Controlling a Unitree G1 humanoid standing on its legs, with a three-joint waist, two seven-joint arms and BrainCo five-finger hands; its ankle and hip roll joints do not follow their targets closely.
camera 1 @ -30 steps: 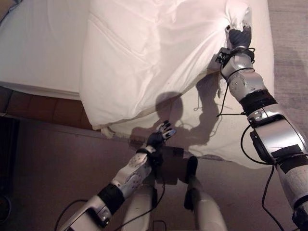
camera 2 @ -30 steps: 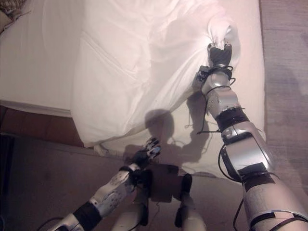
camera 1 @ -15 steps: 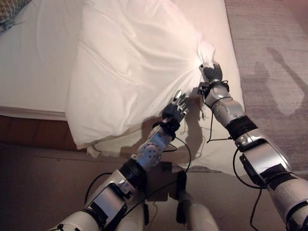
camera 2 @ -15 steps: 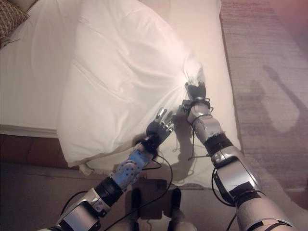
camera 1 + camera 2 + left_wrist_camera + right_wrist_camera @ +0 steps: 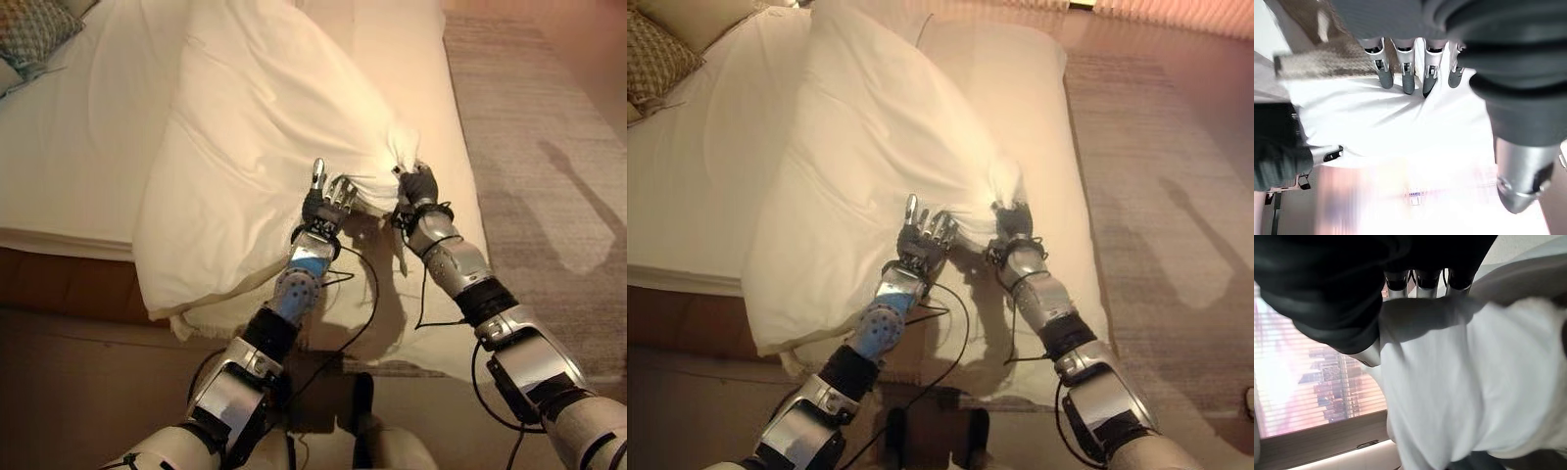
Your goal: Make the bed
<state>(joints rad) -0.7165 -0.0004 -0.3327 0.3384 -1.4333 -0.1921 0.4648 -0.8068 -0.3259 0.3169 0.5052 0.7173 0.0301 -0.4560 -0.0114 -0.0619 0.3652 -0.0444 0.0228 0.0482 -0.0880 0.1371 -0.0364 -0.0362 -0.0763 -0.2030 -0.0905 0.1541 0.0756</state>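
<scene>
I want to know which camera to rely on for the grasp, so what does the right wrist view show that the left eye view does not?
The right wrist view alone shows a window with blinds past the bunched cloth. The left eye view alone shows the patterned pillow at the bed's far left corner, the rug, and the left hand with straight fingers at the cloth. Both show the white duvet gathered in the right hand, whose fingers curl round it.

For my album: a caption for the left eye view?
Right hand bunches the duvet; open left hand reaches beside it.
</scene>
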